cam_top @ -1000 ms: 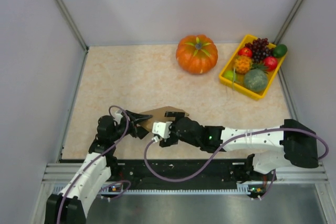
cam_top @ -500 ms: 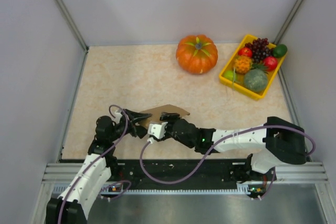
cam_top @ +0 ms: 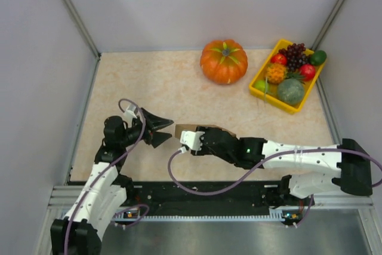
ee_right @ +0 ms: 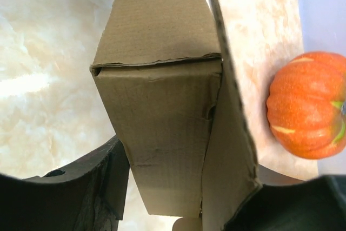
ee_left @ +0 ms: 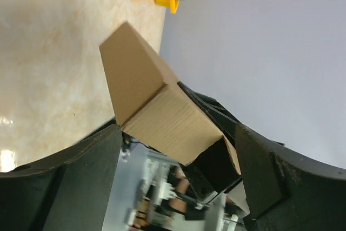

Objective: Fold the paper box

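Right wrist view showed the paper box (ee_right: 162,96) — 1 end flap folded over, 1 side flap loose — pinched by the right gripper (ee_right: 184,179) near the front of the table (cam_top: 149,88), apparently steadied for the left gripper (cam_top: 162,131), gaping wide just beside it.

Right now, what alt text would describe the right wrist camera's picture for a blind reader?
A partly folded brown paper box fills the frame, held by the right gripper. At the right edge, an orange pumpkin sits on the beige table.
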`<state>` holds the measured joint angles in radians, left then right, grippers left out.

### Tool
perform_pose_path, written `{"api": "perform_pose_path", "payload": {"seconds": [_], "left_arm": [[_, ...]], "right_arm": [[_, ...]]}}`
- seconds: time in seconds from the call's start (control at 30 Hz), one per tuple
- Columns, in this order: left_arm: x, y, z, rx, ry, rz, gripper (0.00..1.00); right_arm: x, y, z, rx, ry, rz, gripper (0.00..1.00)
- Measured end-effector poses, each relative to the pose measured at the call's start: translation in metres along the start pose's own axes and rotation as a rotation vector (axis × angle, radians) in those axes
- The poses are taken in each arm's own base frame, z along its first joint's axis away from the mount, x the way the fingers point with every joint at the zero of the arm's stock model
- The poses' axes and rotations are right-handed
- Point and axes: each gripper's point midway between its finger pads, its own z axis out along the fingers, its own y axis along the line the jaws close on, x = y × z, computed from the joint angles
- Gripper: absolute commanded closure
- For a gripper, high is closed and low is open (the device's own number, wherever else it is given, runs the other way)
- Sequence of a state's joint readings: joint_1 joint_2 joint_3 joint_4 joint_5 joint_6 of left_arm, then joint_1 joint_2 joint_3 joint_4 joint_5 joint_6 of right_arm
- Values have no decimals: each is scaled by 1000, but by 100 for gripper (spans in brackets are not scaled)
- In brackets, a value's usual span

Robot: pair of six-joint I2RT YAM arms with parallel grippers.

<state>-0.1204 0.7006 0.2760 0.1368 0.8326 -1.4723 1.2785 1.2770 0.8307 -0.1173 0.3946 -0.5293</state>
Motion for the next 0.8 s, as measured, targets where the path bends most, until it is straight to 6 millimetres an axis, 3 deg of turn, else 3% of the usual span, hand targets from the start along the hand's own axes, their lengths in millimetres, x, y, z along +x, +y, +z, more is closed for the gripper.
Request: {"api": "perform_pose_path", "payload": {"seconds": [0.17,0.27,0.37,0.5,0.6,0.8], "left_arm": [[-15,-42,-14,-45,-105,390,22],[-22,-50,-24,-71,-181,581,24],[-25,-38,-31,-111,-216,675,28],[-32,-6,-30,-182,-222,698,36],[-36,18,-29,-230,-219,682,38],[-37,38,-29,-260,-215,663,39]], "right_arm": [[5,-6,-21,-75,81,63,60],[18,-2,-25,-145,156,107,59],[39,3,-19,-216,275,138,58],[57,16,-12,-325,418,151,55],[63,26,-5,-391,496,142,53],[69,35,3,-459,562,148,39]]}}
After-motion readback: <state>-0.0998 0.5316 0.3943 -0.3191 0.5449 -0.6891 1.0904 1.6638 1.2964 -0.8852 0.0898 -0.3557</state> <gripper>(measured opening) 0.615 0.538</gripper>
